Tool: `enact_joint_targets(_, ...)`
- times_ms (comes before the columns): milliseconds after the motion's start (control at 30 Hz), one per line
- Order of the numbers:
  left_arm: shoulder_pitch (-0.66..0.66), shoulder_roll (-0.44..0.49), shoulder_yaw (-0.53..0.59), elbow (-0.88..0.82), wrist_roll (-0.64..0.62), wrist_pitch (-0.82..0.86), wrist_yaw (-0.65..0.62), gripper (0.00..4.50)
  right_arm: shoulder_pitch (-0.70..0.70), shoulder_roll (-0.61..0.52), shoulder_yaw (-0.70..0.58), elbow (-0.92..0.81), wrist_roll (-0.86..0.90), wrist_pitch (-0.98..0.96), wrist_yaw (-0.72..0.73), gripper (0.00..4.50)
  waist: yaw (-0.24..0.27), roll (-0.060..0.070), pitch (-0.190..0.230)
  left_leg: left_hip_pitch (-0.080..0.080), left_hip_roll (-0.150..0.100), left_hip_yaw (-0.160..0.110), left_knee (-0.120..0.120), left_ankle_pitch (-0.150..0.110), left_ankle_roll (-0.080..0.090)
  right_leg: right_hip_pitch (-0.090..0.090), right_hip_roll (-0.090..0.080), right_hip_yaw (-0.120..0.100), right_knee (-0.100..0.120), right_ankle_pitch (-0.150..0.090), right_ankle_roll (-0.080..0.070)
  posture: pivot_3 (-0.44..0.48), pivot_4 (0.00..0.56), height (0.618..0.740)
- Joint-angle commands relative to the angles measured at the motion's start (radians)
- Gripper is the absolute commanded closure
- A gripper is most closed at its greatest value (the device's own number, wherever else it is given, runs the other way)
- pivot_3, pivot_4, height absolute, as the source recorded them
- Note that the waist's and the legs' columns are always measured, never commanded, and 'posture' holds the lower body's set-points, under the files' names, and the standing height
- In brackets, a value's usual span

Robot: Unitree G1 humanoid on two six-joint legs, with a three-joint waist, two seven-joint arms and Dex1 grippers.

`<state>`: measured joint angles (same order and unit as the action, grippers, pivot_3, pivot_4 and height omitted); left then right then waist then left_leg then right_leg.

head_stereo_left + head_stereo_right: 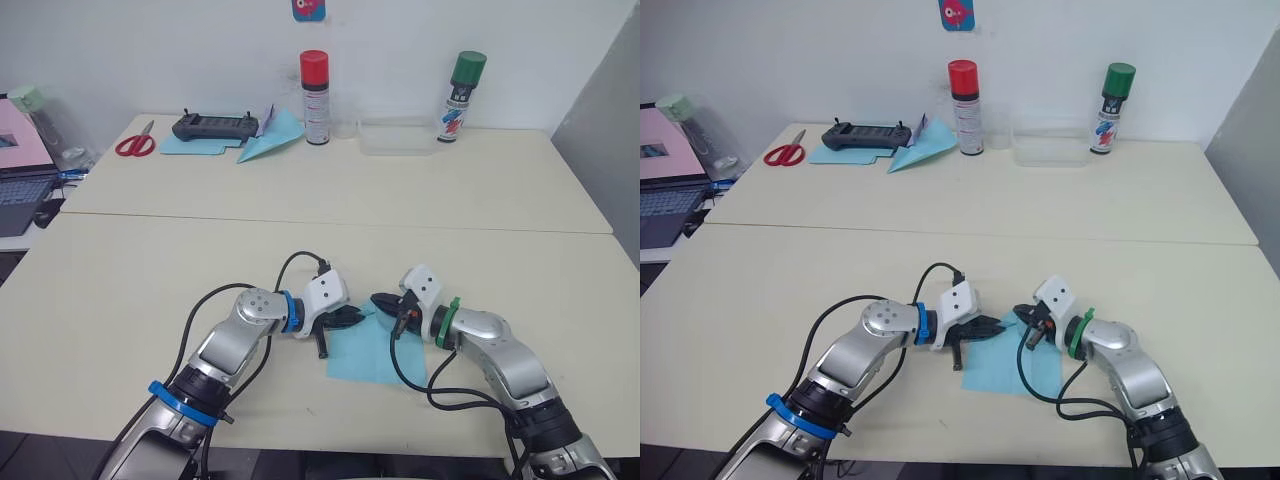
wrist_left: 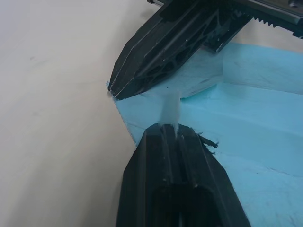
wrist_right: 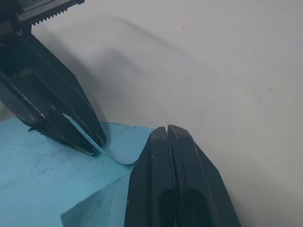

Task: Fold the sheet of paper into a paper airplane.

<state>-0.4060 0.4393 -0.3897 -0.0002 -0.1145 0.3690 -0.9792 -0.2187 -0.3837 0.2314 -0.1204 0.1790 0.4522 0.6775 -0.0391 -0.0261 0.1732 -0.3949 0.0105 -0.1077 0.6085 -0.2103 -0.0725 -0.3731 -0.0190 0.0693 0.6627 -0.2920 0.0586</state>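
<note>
light-blue sheet of paper [image 1: 375, 352] pinched at its far edge by both left gripper [image 1: 352, 317] and right gripper [image 1: 384, 304], tips nearly meeting, likely lifting a corner to fold.

The sheet of paper [image 1: 375, 352] is thin and light blue, lying mostly flat near the front edge of the desk [image 1: 300, 260]. Its far edge is lifted and curled, and faint crease lines cross its surface.
</note>
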Motion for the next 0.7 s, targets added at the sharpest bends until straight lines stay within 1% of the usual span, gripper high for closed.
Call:
enact_joint_targets(33, -0.006, 0.020, 0.019, -0.055, -0.045, 0.053, -0.046, 3.14, 0.025, -0.009, 0.040, 0.023, -0.017, 0.028, 0.017, 4.50, -0.001, 0.000, 0.000, 0.000, 0.000, 0.000, 0.000, 0.000, 0.000, 0.000, 0.000, 0.000, 0.000, 0.000, 0.000, 0.000, 0.150, 0.740)
enact_joint_targets(233, -0.015, 0.051, 0.057, -0.097, -0.086, 0.113, -0.060, 1.24, 0.028, -0.008, 0.046, 0.026, -0.018, 0.025, 0.019, 4.50, -0.003, 0.000, 0.000, -0.001, 0.000, 0.000, 0.000, 0.000, 0.000, -0.001, 0.000, -0.001, 0.000, 0.000, 0.000, 0.000, 0.150, 0.740)
enact_joint_targets(367, -0.029, 0.053, 0.116, -0.107, -0.132, 0.165, -0.047, 0.02, 0.025, -0.003, 0.050, 0.034, -0.019, 0.021, 0.019, 4.50, -0.003, 0.000, 0.000, -0.001, 0.000, 0.000, 0.000, 0.000, 0.000, -0.001, 0.000, -0.001, 0.000, 0.000, 0.000, 0.000, 0.150, 0.740)
enact_joint_targets(400, -0.031, 0.052, 0.132, -0.111, -0.146, 0.181, -0.046, 0.02, 0.026, -0.002, 0.052, 0.033, -0.020, 0.021, 0.019, 4.50, -0.003, 0.000, 0.000, -0.001, 0.000, 0.000, 0.000, 0.000, 0.000, -0.001, 0.000, -0.001, 0.000, 0.000, 0.000, 0.000, 0.150, 0.740)
enact_joint_targets(433, -0.046, 0.043, 0.173, -0.103, -0.175, 0.206, -0.029, 0.02, 0.027, -0.001, 0.054, 0.034, -0.021, 0.019, 0.018, 4.50, -0.003, 0.000, 0.000, -0.001, 0.000, -0.001, 0.000, 0.000, 0.000, -0.001, 0.000, -0.001, 0.000, 0.000, 0.000, 0.000, 0.150, 0.740)
enact_joint_targets(467, -0.063, 0.028, 0.217, -0.089, -0.205, 0.225, -0.006, 0.14, 0.027, 0.000, 0.055, 0.039, -0.022, 0.015, 0.020, 4.50, -0.003, 0.000, 0.000, -0.001, 0.000, -0.001, 0.000, 0.000, 0.000, -0.001, 0.000, -0.001, 0.000, 0.000, 0.000, 0.000, 0.150, 0.740)
enact_joint_targets(533, -0.072, 0.010, 0.255, -0.079, -0.231, 0.241, 0.022, 0.62, 0.027, 0.000, 0.057, 0.044, -0.023, 0.011, 0.021, 4.50, -0.003, 0.000, 0.000, -0.001, 0.000, -0.001, 0.000, 0.000, 0.000, -0.001, 0.000, -0.001, 0.000, 0.000, 0.000, 0.000, 0.150, 0.740)
enact_joint_targets(700, -0.035, -0.036, 0.224, -0.113, -0.223, 0.239, 0.063, 2.15, 0.028, -0.003, 0.056, 0.049, -0.024, 0.005, 0.022, 4.50, -0.007, 0.000, 0.000, -0.001, 0.001, 0.000, 0.000, 0.000, 0.000, 0.000, 0.000, -0.001, 0.000, 0.000, 0.000, 0.000, 0.150, 0.740)
